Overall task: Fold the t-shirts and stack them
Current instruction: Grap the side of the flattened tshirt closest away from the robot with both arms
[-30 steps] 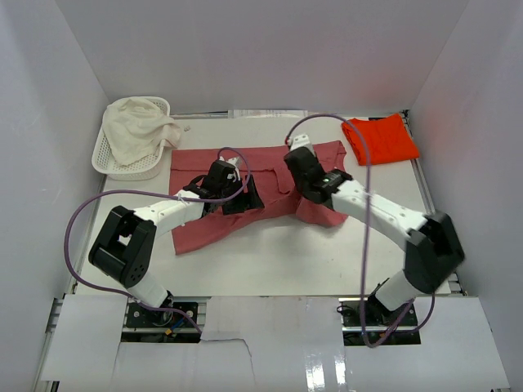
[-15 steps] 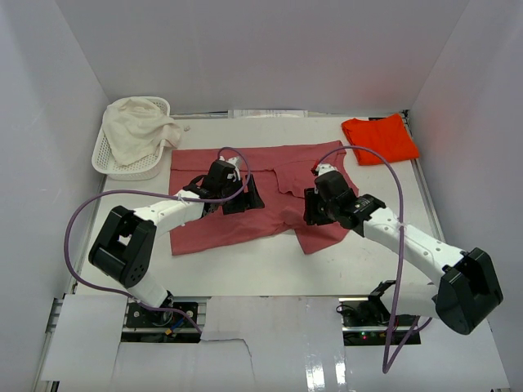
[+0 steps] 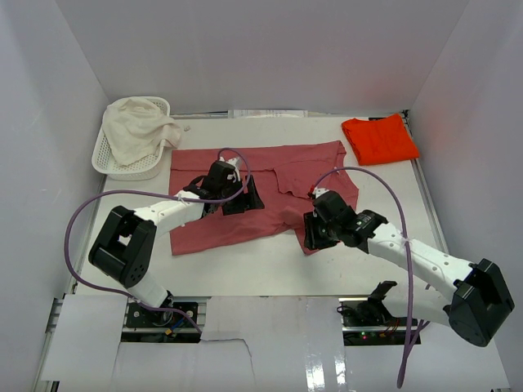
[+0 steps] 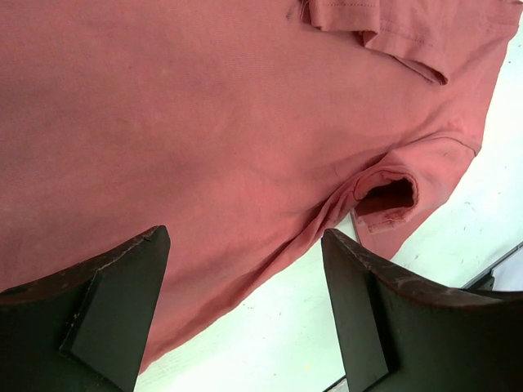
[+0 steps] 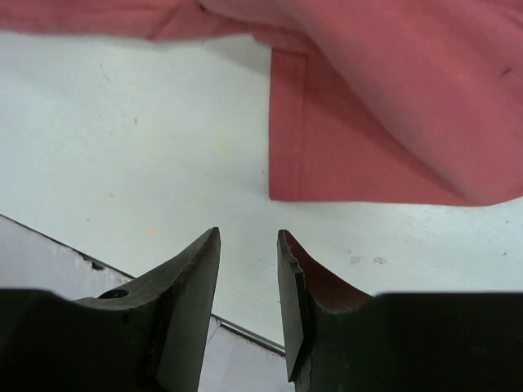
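Observation:
The large dusty rose-red t-shirt (image 3: 270, 175) lies spread across the middle of the table. My left gripper (image 3: 245, 199) hovers over its middle with the jaws wide open and empty. In the left wrist view (image 4: 245, 318) the shirt (image 4: 204, 122) fills the frame, with a sleeve opening (image 4: 387, 196) at the right. My right gripper (image 3: 313, 237) is at the shirt's near right corner. In the right wrist view (image 5: 248, 245) its jaws stand narrowly apart and empty, just short of the shirt's hem corner (image 5: 282, 184). The bright orange-red t-shirt (image 3: 380, 139) lies folded at the back right.
A white lattice basket (image 3: 110, 159) holding a cream cloth (image 3: 139, 126) stands at the back left. White walls close in the table on three sides. Bare table (image 3: 245, 261) lies between the shirt and the near edge.
My right arm has swept from the shirt's collar area toward the near edge, down to its near right corner. The shirt's right side now lies drawn nearer. The left arm has not moved.

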Controlling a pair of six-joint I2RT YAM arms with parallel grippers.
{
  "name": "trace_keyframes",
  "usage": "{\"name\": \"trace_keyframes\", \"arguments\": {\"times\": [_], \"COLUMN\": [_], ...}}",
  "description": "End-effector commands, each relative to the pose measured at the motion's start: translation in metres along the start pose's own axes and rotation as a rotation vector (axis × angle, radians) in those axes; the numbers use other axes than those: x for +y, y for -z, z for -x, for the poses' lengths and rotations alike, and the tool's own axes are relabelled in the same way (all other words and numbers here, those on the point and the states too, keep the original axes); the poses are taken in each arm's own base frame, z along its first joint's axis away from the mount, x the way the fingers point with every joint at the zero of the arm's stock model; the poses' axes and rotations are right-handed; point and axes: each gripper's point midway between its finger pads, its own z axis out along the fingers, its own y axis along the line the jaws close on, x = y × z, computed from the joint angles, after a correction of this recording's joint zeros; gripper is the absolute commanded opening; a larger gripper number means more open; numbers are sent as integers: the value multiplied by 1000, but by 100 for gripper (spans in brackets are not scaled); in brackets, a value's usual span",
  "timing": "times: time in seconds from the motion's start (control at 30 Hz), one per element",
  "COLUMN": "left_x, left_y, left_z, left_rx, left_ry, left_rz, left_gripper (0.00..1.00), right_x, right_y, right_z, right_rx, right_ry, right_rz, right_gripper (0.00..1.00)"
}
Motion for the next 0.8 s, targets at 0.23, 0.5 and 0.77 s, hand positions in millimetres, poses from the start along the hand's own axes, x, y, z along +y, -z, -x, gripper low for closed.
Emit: {"name": "trace_keyframes", "arguments": {"times": [0.23, 0.5, 0.77], "left_x": [5, 43, 81], "left_y": [42, 123, 145], "left_z": [35, 67, 49], "left_rx": [-97, -284, -259], "left_ry": [64, 216, 266], "left_rz": [-21, 73, 191], "left_gripper": [89, 96, 98], "right_x": [-5, -10, -10], "right_y": [-15, -36, -57], "right_z": [-23, -30, -28], "right_rx": [52, 79, 98], "right_ry": [92, 136, 159], "right_rz": [-68, -96, -107], "right_gripper": [46, 47, 47]}}
